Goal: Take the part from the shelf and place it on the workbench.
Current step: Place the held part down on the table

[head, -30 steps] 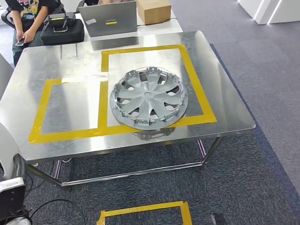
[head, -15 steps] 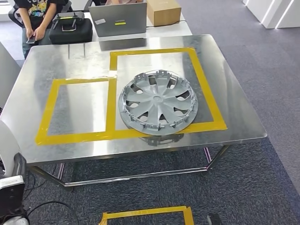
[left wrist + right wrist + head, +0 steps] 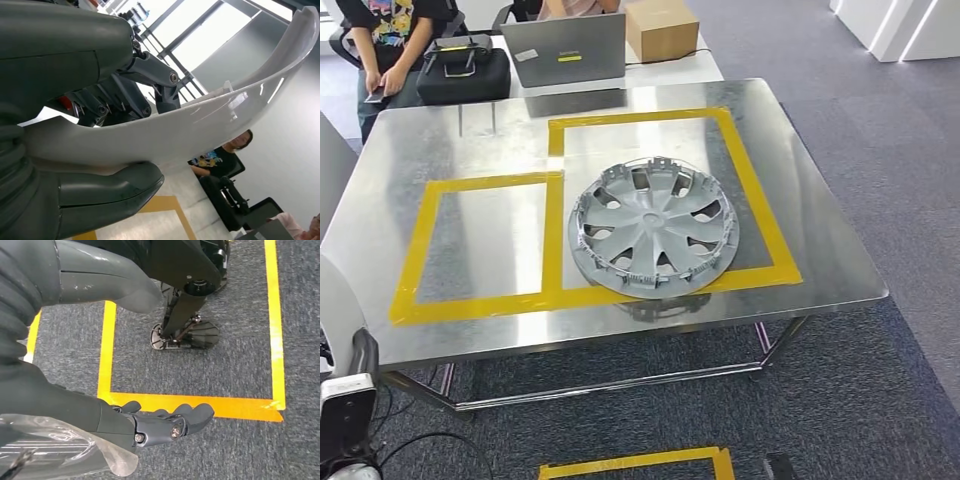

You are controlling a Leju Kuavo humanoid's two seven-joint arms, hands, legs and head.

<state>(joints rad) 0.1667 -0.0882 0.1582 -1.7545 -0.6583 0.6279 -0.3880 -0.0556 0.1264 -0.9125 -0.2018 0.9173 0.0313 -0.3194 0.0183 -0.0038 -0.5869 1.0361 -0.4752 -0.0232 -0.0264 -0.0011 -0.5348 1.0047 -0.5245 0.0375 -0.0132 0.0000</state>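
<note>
Camera shift only: workbench [image 3: 433,140] slid slightly left in head view; hubcap [image 3: 653,228] lies flat in the right taped square. Left wrist view: left hand [image 3: 109,145] grips a white curved part [image 3: 211,117], long axis pointing away. Right wrist view: right hand [image 3: 162,422] hangs over carpet, holding nothing.

Right robot hand [image 3: 151,425] hangs empty, fingers loosely extended, above yellow tape [image 3: 196,405] on carpet [image 3: 241,360]

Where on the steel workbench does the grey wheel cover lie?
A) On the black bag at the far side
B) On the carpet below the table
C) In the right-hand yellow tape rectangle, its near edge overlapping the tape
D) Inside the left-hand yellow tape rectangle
C: the wheel cover lies in the right-hand tape rectangle on the workbench, its near edge crossing the tape.
</note>
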